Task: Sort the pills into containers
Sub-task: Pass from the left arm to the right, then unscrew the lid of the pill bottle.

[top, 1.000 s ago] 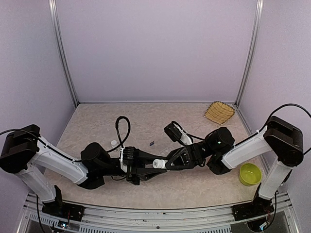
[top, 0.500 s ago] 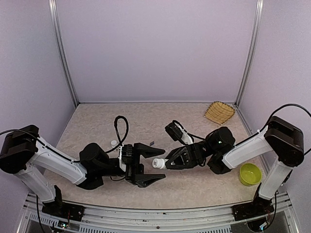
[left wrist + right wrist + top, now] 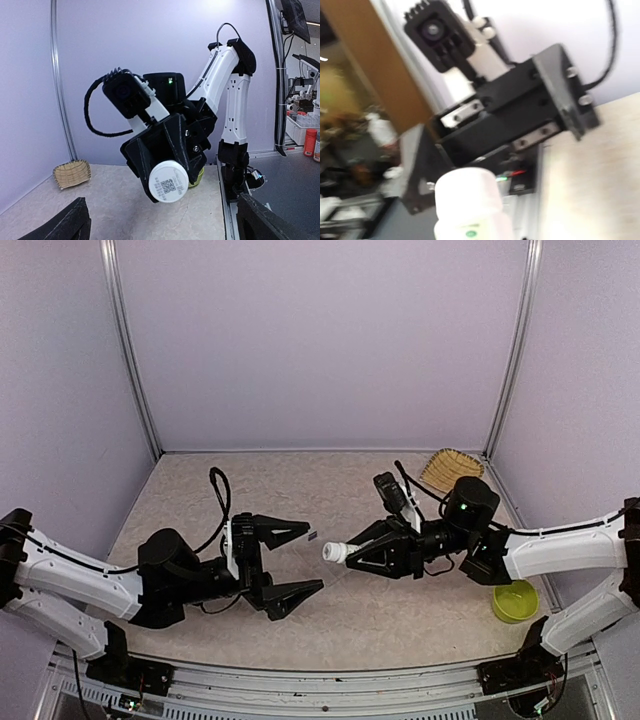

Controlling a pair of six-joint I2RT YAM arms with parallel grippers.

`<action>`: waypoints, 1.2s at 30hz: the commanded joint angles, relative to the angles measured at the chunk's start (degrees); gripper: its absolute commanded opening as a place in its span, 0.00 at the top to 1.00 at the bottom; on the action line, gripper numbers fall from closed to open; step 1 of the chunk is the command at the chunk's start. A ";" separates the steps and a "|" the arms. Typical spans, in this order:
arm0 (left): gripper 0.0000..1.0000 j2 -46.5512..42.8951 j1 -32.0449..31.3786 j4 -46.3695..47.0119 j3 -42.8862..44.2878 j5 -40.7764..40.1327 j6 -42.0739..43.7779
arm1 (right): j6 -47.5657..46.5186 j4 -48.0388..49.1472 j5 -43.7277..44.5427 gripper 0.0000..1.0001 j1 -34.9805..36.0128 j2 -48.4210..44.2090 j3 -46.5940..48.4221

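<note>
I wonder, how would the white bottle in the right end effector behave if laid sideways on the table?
The white bottle looks round, with a circular end, so on its side it would probably roll. It seems rigid plastic, since the right end effector clamps it without visible denting. Its smooth surface may be slippery.

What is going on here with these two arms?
The right gripper holds a white bottle sideways above the table, with its free end pointing at the left gripper. The left gripper is wide open and faces the bottle, with a gap between them. No pills are in sight.
</note>
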 commanded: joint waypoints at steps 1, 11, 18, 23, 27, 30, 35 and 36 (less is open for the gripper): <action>0.02 -1.52 0.16 -10.31 2.75 -2.44 2.14 | -14.68 -7.38 9.05 0.81 -0.04 -3.39 -3.94; 0.14 1.28 0.92 -15.97 7.41 5.79 6.35 | -22.04 -7.89 15.98 0.80 3.17 -6.58 -6.38; 0.22 3.44 1.83 -17.04 8.65 10.67 7.49 | -20.30 -4.20 13.27 0.80 3.40 -7.53 -7.96; 0.31 4.16 2.05 -17.41 9.97 11.49 7.67 | -20.35 -4.55 12.21 0.80 3.85 -7.25 -7.70; 0.40 4.54 2.52 -17.33 10.45 11.50 7.72 | -20.65 -5.13 12.07 0.80 4.05 -7.26 -7.91; 0.51 4.88 2.60 -17.01 10.78 11.65 7.39 | -20.77 -5.65 12.00 0.80 4.18 -7.29 -7.97; 0.70 5.57 2.69 -17.73 11.79 12.11 7.31 | -20.96 -6.06 12.16 0.80 4.16 -7.56 -7.87; 0.74 5.78 2.69 -17.85 11.93 12.07 7.23 | -20.97 -6.14 12.16 0.79 4.21 -7.55 -7.80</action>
